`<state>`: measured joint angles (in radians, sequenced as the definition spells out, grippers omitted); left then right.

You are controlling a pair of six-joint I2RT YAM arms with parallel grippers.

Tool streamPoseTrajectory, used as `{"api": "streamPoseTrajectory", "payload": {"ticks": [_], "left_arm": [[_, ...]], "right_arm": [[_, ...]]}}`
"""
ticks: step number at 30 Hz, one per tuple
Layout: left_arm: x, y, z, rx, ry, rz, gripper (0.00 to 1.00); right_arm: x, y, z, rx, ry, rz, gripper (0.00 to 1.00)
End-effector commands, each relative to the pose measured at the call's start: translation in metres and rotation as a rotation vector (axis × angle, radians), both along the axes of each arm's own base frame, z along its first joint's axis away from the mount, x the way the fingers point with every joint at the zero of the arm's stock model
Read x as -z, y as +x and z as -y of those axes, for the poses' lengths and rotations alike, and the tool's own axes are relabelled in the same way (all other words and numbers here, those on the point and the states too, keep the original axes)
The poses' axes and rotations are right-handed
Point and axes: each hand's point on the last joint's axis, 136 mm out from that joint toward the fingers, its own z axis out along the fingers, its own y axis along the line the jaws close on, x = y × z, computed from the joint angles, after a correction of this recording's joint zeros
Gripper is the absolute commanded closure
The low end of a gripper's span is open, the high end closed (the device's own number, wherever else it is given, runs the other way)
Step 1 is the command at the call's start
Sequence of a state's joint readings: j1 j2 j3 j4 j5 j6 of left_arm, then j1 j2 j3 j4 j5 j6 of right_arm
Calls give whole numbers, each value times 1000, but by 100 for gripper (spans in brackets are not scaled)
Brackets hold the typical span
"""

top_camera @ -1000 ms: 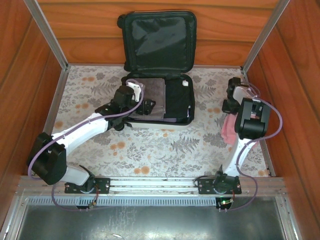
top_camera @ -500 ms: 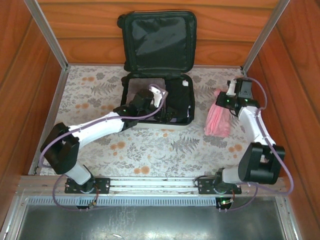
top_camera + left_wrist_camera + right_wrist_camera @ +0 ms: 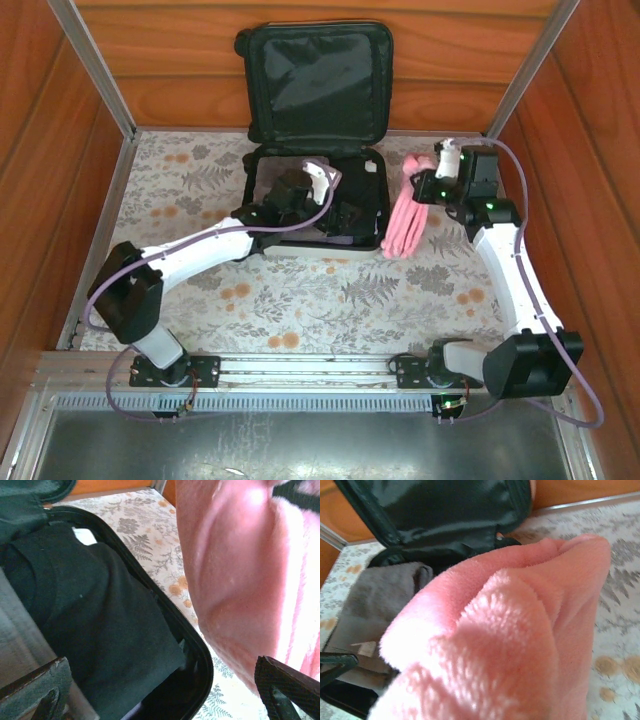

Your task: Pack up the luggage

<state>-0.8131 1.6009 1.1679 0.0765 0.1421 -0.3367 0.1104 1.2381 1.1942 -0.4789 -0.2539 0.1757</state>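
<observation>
Luggage, a small white hard-shell suitcase with black fabric lining (image 3: 315, 85), lies open at the far middle of the floral-patterned table (image 3: 330, 290). Its lid is propped against the wooden back wall, so the base can take clothes. A folded grey garment (image 3: 375, 600) fills its left half, largely covered from above by the left arm. The left gripper (image 3: 160, 680) hovers spread wide and empty over the folded black garment (image 3: 100, 630) in the right half, probably ready to tuck. Just right of the case hangs a fluffy pink towel (image 3: 403, 215), pinched by the closed right gripper (image 3: 425, 185). Its fingers are buried in the pile, and the wrist views cut off the towel's lower end.
</observation>
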Motion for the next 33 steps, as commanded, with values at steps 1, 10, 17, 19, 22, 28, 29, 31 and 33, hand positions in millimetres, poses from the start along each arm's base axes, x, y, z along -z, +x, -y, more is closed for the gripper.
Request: {"api": "streamPoseTrajectory", "payload": {"ticks": [1, 10, 17, 19, 22, 28, 29, 31, 33], "left_arm": [[-14, 21, -41, -137, 31, 22, 3], [4, 28, -107, -293, 252, 26, 3], [3, 29, -143, -367, 227, 28, 3], [3, 28, -149, -380, 229, 31, 4], [4, 28, -158, -397, 230, 40, 4], [3, 29, -163, -383, 213, 67, 4], [3, 30, -164, -380, 212, 71, 4], [3, 33, -167, -378, 208, 70, 4], [3, 35, -168, -376, 200, 68, 4]], "right_arm": [[-18, 17, -17, -39, 47, 20, 100], [-11, 65, -79, -172, 110, -94, 100], [8, 81, -114, -219, 90, -191, 100], [9, 79, -119, -225, 71, -201, 100], [7, 69, -119, -219, 51, -202, 100], [-21, 35, -98, -151, 30, -170, 100], [-24, 31, -95, -136, 23, -180, 100], [-31, 23, -90, -122, 6, -190, 100], [-34, 17, -86, -99, -10, -193, 100]]}}
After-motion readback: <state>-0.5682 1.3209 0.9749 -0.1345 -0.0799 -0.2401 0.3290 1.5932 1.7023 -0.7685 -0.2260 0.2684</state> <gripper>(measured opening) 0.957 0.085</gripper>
